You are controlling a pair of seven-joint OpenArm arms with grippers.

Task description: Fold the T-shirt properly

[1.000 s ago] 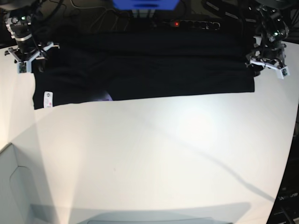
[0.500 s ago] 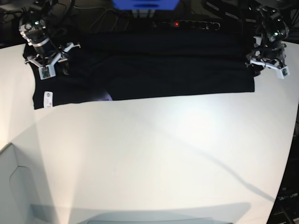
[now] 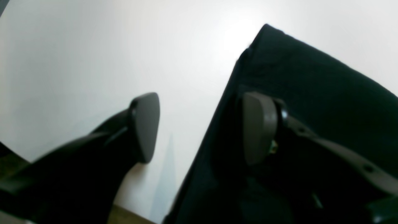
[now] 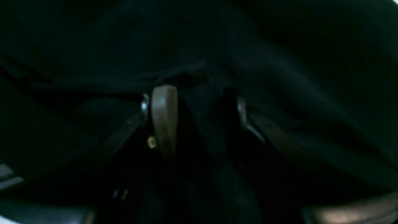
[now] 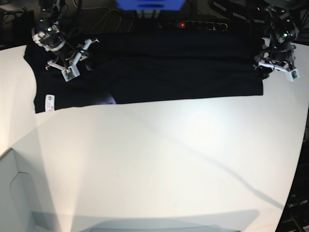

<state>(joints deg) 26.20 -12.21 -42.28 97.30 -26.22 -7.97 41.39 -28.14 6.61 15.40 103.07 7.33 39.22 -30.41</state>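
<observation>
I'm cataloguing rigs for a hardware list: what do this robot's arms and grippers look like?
Both arms are black, jointed, with dark cables along them. The left gripper and right gripper have white frames carrying small green boards. Up close, the left one's fingers are dark with flat, rounded grey-brown pads.

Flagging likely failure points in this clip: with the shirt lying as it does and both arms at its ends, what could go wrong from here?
1. The left pincer hangs open above the edge of the large black cloth T-shirt, one pad over bare white table; once lowered, closing might catch only one layer.
2. The right pincer sits over dark, rumpled cloth; whether it grips is unclear, so it might bunch the fold.
</observation>
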